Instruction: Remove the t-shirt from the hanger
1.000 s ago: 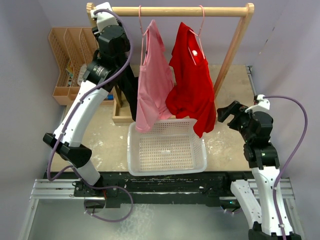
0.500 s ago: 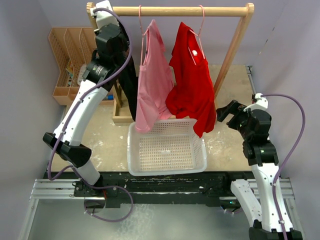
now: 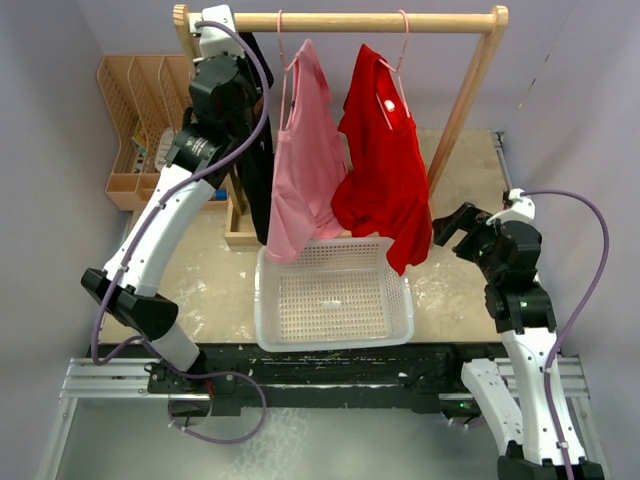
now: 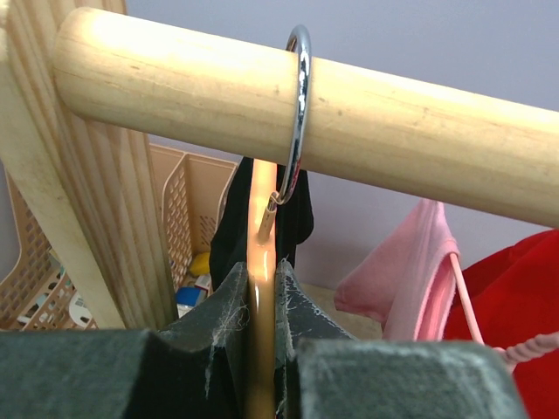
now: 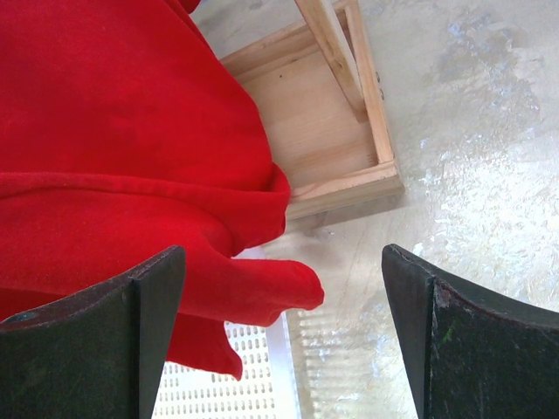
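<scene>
Three garments hang on the wooden rail (image 3: 350, 20): a black t-shirt (image 3: 257, 160) at the left, a pink one (image 3: 305, 160) in the middle, a red one (image 3: 385, 170) at the right. My left gripper (image 3: 238, 48) is up at the rail's left end. In the left wrist view it (image 4: 260, 281) is shut on the black shirt's wooden hanger (image 4: 261, 218), just below its metal hook (image 4: 300, 105). My right gripper (image 3: 450, 225) stands open beside the red t-shirt's (image 5: 113, 131) lower hem, with a fold of cloth hanging beyond its fingertips.
A white perforated basket (image 3: 335, 343) sits on the table under the pink and red shirts. The rack's wooden base box (image 5: 332, 131) lies behind it. A tan slotted organizer (image 3: 130, 110) stands at the back left, close to the rack's left post (image 4: 52, 201).
My left gripper has closed on the wooden hanger and shifted slightly right along the rail. The right arm has hardly moved and stays open.
</scene>
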